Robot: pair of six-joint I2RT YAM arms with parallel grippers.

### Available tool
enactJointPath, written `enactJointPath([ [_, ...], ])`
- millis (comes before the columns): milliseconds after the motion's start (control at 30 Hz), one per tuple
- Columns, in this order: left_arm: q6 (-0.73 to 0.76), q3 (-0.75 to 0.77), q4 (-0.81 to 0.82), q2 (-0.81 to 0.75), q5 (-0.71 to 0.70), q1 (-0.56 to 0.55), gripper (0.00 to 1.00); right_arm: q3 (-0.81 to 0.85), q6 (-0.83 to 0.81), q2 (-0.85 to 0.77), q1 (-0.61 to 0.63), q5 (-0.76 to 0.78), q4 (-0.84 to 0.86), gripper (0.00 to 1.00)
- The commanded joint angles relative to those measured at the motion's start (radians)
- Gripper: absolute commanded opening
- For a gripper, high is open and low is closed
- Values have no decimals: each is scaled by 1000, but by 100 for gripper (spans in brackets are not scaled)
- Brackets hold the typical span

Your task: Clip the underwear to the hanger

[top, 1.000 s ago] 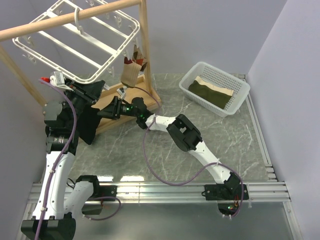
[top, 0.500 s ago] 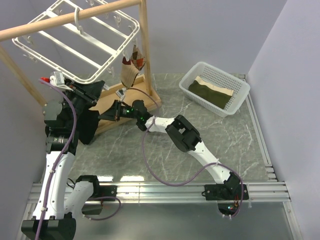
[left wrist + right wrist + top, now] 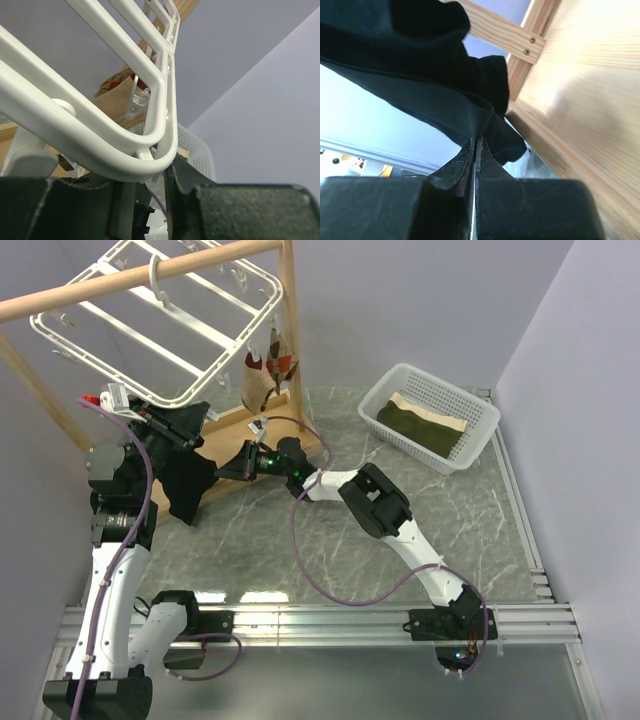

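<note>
The white hanger (image 3: 240, 340) hangs tilted from the wooden pole. My left gripper (image 3: 185, 425) is at its lower corner. In the left wrist view that corner rail (image 3: 100, 145) lies between the tips of my left gripper (image 3: 145, 180), whose jaws are narrowly parted around it. The black underwear (image 3: 185, 485) hangs below that corner. My right gripper (image 3: 232, 465) reaches in from the right and is shut on its edge. The right wrist view shows the black fabric (image 3: 420, 60) pinched at the tips of my right gripper (image 3: 476, 145).
The wooden stand has a top pole (image 3: 130, 280), an upright post (image 3: 292, 340) and a base board (image 3: 225, 440) right behind my right gripper. A small brown garment (image 3: 262, 375) dangles from the hanger. A white mesh basket (image 3: 478, 435) with a folded olive-and-tan cloth (image 3: 415, 425) sits at the back right.
My right gripper has shut on the underwear's edge and drawn it slightly to the right. The brown garment still hangs from the hanger. The left arm has stayed put.
</note>
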Motion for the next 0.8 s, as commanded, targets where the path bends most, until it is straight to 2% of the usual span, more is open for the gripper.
enactJointPath([
  [0,0,14,31,-1,-1,7,0,54,10,-27,13,-2,45,0],
  [67,0,17,32,2,0,7,0,62,24,-16,13,3,52,0],
  [167,-3,20,40,9,2,7,0,103,36,4,13,10,40,20],
  [200,-4,20,43,9,0,8,0,114,39,10,13,13,34,33],
  [300,-9,13,51,11,2,8,0,148,54,31,14,26,10,47],
  [567,-4,20,48,16,2,7,0,183,96,76,29,67,-26,61],
  [767,-4,8,54,17,0,8,0,224,106,106,31,101,-76,66],
])
